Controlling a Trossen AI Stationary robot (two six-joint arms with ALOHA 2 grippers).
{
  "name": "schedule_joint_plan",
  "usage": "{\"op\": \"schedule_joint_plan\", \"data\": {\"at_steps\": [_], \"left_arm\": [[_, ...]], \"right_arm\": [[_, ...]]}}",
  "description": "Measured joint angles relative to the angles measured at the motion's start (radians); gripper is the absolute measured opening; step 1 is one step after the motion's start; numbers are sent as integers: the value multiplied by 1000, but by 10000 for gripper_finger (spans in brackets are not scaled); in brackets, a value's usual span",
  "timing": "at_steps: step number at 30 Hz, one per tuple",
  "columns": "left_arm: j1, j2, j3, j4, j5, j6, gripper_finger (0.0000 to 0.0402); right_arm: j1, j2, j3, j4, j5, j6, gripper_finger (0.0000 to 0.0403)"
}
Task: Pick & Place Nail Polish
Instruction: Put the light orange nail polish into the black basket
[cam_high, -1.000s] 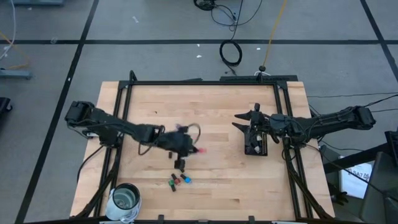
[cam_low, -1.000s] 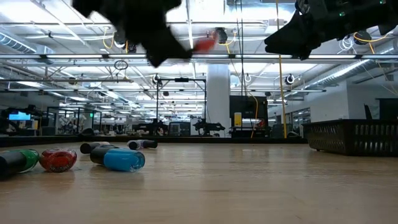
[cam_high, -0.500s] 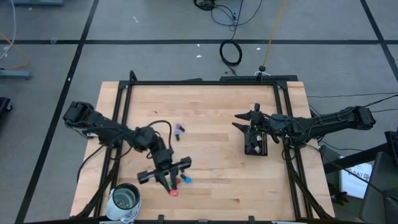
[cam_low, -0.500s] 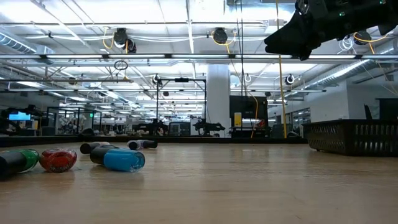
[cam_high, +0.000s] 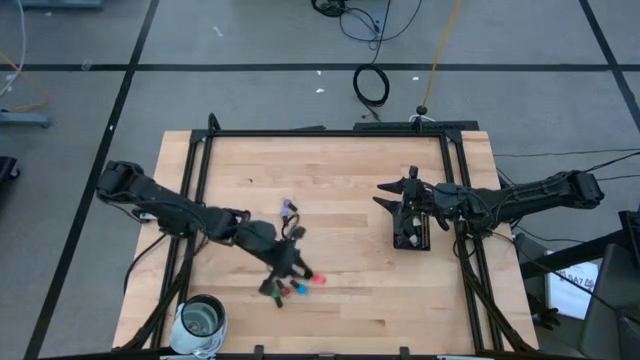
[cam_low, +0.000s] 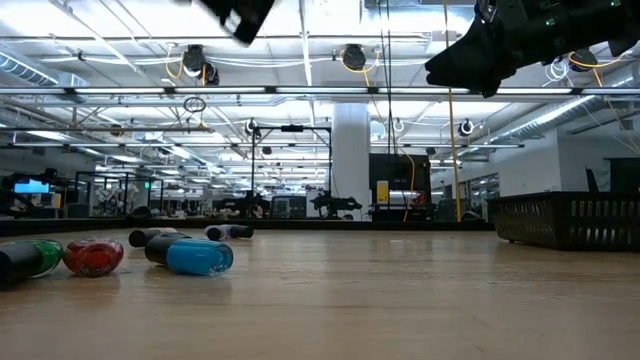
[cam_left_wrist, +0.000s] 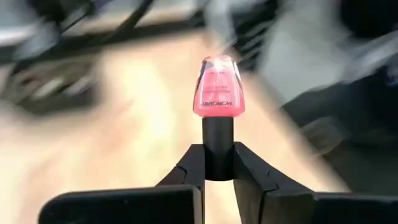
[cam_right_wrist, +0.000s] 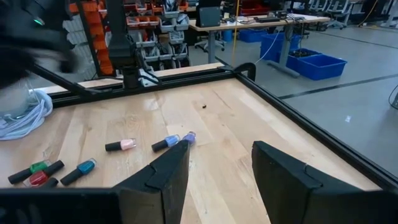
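Wooden table (cam_high: 340, 200) carries the black tray (cam_high: 410, 232) at 3 o'clock and loose nail polish bottles (cam_high: 288, 290) at 7 o'clock. Left gripper (cam_left_wrist: 219, 177) is clamped on the cap of a pink bottle (cam_left_wrist: 219, 90). It should travel slowly, so the bottle does not swing. Right gripper (cam_right_wrist: 217, 163), fingers apart, waits above the tray.

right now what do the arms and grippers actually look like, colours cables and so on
Both arms are dark, near-black and jointed, with black cables looping along them. The left gripper has two matte black fingers narrowing to blunt tips. The right gripper has broad, angular black fingers. No markings are readable on either.
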Motion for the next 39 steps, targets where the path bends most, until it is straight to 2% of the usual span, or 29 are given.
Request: {"op": "schedule_joint_plan", "data": {"at_steps": [4, 8, 13, 17, 21, 28, 30, 35, 39], "left_arm": [[-9, 27, -1, -209, -325, -2, 36], [-6, 36, -1, -340, -643, 18, 36], [-1, 36, -1, -377, -997, 164, 36], [20, 36, -1, -375, -1198, 349, 36], [72, 36, -1, -375, -1237, 464, 36], [120, 37, -1, -371, -1197, 485, 36], [120, 37, -1, -359, -1198, 516, 36], [118, 38, 0, -258, -1206, 663, 36], [115, 38, 0, -167, -1206, 764, 36]], "right_arm": [[0, 0, 0, 0, 0, 0, 167], [0, 1, 0, 0, 2, 0, 167], [-3, 2, 0, 6, 3, 4, 167], [-19, 33, 0, 54, 4, 69, 167], [-35, 122, 1, 127, 3, 104, 167], [-73, 398, 1, 444, -2, 105, 167], [-93, 484, 1, 563, -48, 105, 167], [-159, 681, 1, 876, -239, 133, 167], [-197, 786, 18, 1019, -293, 181, 167]]}}
